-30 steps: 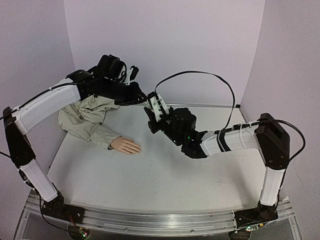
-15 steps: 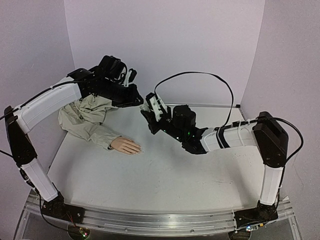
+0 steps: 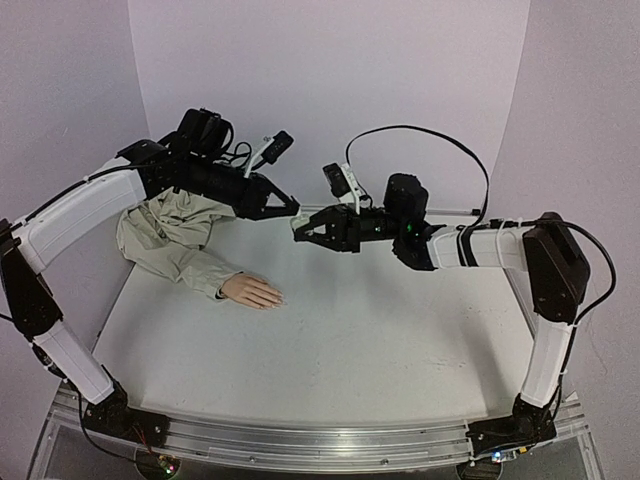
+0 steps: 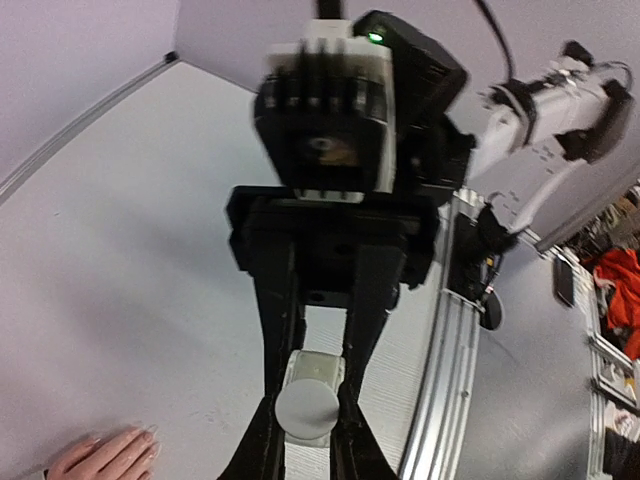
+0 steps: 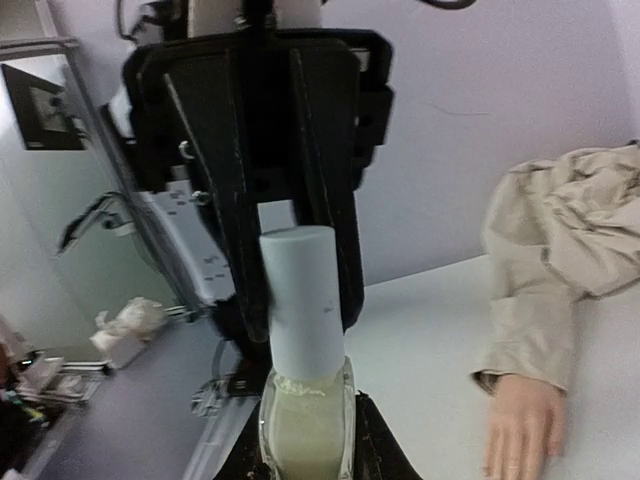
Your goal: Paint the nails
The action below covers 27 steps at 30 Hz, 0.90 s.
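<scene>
Both arms meet in mid-air over the far middle of the bench (image 3: 350, 340).
- Right hand (image 3: 302, 230): clenched on the glass body of a small bottle (image 5: 305, 425).
- Left hand (image 3: 290, 208): clenched on the bottle's white cap (image 5: 303, 300), facing the right hand.
- Mannequin hand (image 3: 252, 291): flat on the bench, left of centre, well apart from the bottle. Its nails (image 3: 274, 297) point right; beige sleeve (image 3: 170, 240) bunched behind it at far left.

Step, as I read it: getting the cap off.

Risks:
- Bottle looks tipped well off upright, so polish may run out as the cap frees.
- A twist could turn the glass in the right hand's grip.
- The brush may drip on bench or sleeve on its way over.
- The mannequin hand looks unsecured, so a brush stroke could shove it.
</scene>
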Motion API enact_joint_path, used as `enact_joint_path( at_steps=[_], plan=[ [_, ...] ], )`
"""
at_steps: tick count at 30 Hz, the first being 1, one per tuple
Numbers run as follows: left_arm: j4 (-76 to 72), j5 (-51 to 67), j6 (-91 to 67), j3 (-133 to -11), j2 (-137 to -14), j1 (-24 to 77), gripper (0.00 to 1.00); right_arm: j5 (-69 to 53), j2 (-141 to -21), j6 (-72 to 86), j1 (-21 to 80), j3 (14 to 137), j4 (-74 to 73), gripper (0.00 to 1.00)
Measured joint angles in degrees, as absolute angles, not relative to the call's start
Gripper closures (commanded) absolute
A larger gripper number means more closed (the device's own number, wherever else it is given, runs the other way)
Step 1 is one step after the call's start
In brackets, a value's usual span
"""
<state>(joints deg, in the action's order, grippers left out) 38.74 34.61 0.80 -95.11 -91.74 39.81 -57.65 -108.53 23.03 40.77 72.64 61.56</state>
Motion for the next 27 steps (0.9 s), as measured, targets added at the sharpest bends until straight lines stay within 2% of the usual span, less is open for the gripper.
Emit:
enact_joint_path(
  at_steps=[6, 8, 10, 13, 16, 17, 18, 22, 27],
  plan=[
    [42.70, 49.39, 11.22, -96.84, -91.66, 39.81, 1.00, -73.89, -109.40, 40.66, 40.97, 72.90, 75.02, 1.00],
    [43.42, 52.58, 12.82, -97.14, -91.96, 39.81, 0.93, -76.29, -109.40, 42.89, 41.12, 72.90, 77.03, 1.00],
    [43.68, 54.59, 13.52, -97.19, -91.98, 39.81, 0.78, -77.38, -109.40, 44.14, 41.39, 72.77, 78.76, 1.00],
    [43.64, 55.22, 12.88, -96.36, -91.29, 39.77, 0.49, -75.24, -108.81, 44.34, 41.56, 71.18, 81.54, 1.00],
    [43.20, 53.89, 10.28, -89.97, -89.10, 39.42, 0.25, -70.76, -105.30, 42.76, 41.10, 67.88, 84.58, 1.00],
    [42.57, 53.10, 9.28, -87.53, -88.03, 39.03, 0.10, -69.32, -103.74, 41.76, 40.82, 66.65, 85.49, 1.00],
    [41.87, 52.21, 8.25, -85.34, -86.85, 38.46, 0.03, -68.01, -102.19, 40.69, 40.38, 65.54, 85.89, 1.00],
    [37.80, 49.65, 2.87, -80.01, -80.97, 36.56, 0.00, -62.50, -97.76, 32.71, 38.96, 64.01, 81.80, 1.00],
    [28.45, 44.64, -8.25, -78.32, -76.09, 37.08, 0.03, -48.21, -93.78, 21.06, 38.94, 63.16, 69.65, 1.00]
  ],
)
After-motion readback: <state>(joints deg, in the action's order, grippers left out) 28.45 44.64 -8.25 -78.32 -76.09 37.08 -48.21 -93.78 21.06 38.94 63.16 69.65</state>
